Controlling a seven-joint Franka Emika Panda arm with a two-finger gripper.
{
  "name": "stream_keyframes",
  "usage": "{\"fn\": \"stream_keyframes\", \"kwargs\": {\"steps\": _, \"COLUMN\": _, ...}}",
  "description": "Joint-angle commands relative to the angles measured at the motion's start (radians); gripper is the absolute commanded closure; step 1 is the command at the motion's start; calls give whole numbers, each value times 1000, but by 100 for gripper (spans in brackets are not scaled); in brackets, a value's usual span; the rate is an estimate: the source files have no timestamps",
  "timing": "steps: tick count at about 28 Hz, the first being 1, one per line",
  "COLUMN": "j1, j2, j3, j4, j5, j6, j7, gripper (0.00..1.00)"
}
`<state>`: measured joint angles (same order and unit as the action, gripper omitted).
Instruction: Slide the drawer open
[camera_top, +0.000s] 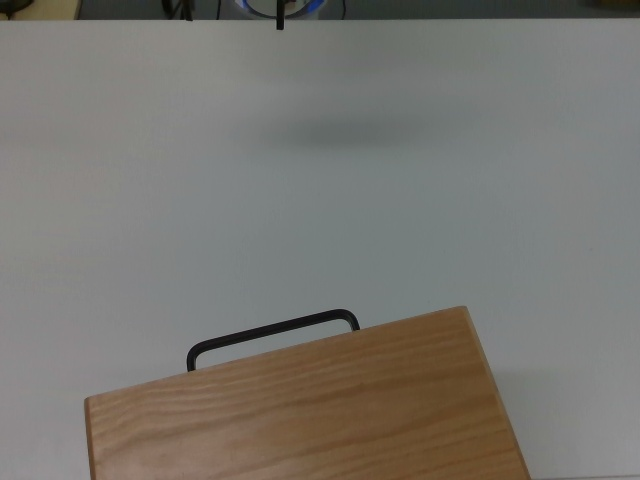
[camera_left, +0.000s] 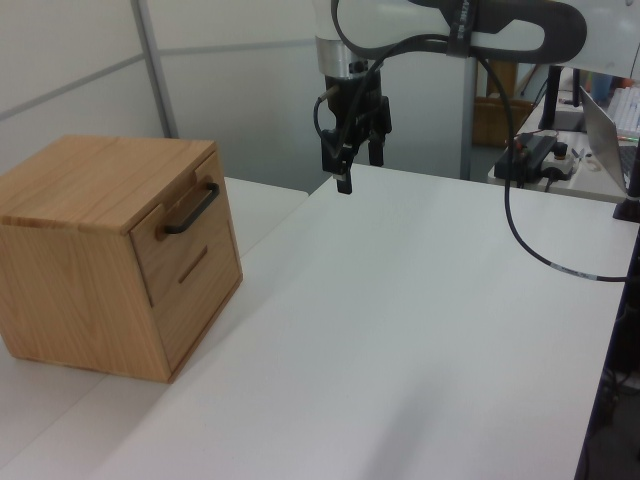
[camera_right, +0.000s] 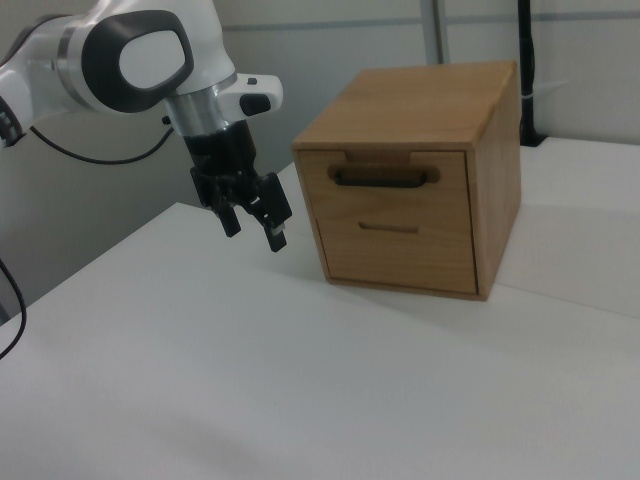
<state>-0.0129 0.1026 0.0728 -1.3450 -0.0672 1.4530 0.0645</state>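
A light wooden cabinet (camera_right: 430, 110) stands on the white table (camera_left: 420, 320). The drawer (camera_right: 395, 203) is its upper front panel, flush with the cabinet front, and carries a thin black bar handle (camera_right: 385, 178). In the left view the drawer (camera_left: 196, 238) and handle (camera_left: 190, 208) face right. From the top view only the cabinet's top board (camera_top: 300, 410) and the handle (camera_top: 270, 335) show. My gripper (camera_right: 254, 231) hangs open above the table, well apart from the handle, holding nothing. It shows in the left view (camera_left: 360, 172) right of the cabinet.
A lower front panel with a narrow slot (camera_right: 390, 228) sits under the drawer. A black cable (camera_left: 520, 220) hangs from the arm. A laptop (camera_left: 612, 135) and a power strip (camera_left: 540, 150) sit at the left view's far right edge.
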Motion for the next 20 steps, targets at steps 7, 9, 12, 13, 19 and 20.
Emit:
{"fn": "stream_keyframes", "kwargs": {"steps": 7, "j1": 5, "j2": -15, "j3": 4, "j4": 4, "j5": -13, "j6": -6, "j7": -8, "gripper": 0}}
{"fn": "stream_keyframes", "kwargs": {"steps": 9, "j1": 7, "j2": -15, "j3": 4, "j4": 4, "j5": -14, "j6": -11, "j7": -2, "gripper": 0}}
{"fn": "stream_keyframes", "kwargs": {"steps": 12, "j1": 5, "j2": -17, "j3": 2, "j4": 4, "j5": -16, "j6": -16, "j7": 53, "gripper": 0}}
{"fn": "stream_keyframes", "kwargs": {"steps": 13, "j1": 5, "j2": -17, "j3": 1, "j4": 4, "j5": -17, "j6": -16, "j7": 67, "gripper": 0}}
{"fn": "stream_keyframes", "kwargs": {"steps": 19, "j1": 4, "j2": -18, "j3": -7, "j4": 4, "j5": -20, "j6": -28, "j7": 141, "gripper": 66}}
{"fn": "stream_keyframes", "kwargs": {"steps": 20, "j1": 4, "j2": -20, "j3": -7, "j4": 4, "j5": -20, "j6": -32, "j7": 162, "gripper": 80}}
